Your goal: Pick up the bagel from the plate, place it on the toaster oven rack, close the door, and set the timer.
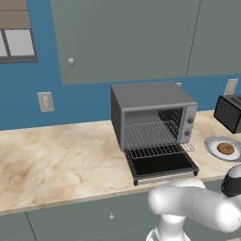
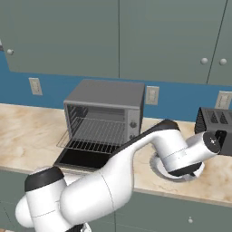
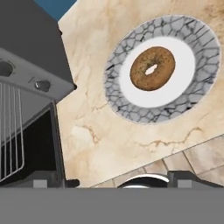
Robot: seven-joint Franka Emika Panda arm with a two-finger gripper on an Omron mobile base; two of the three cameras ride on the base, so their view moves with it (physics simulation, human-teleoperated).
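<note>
bagel (image 3: 152, 68) on plate (image 3: 131, 111), right of toaster oven (image 1: 150, 113)

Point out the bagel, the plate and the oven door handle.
bagel (image 3: 152, 68), hand view, on its brown ring beside the hole.
plate (image 3: 127, 111), hand view, on its crackled rim.
door handle (image 1: 164, 177), left base view, on the pale bar.

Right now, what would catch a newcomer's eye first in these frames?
The toaster oven in the middle of the counter, its door dropped flat and the rack slid partway out. To its right, the bagel lies centred on the plate, untouched.
</note>
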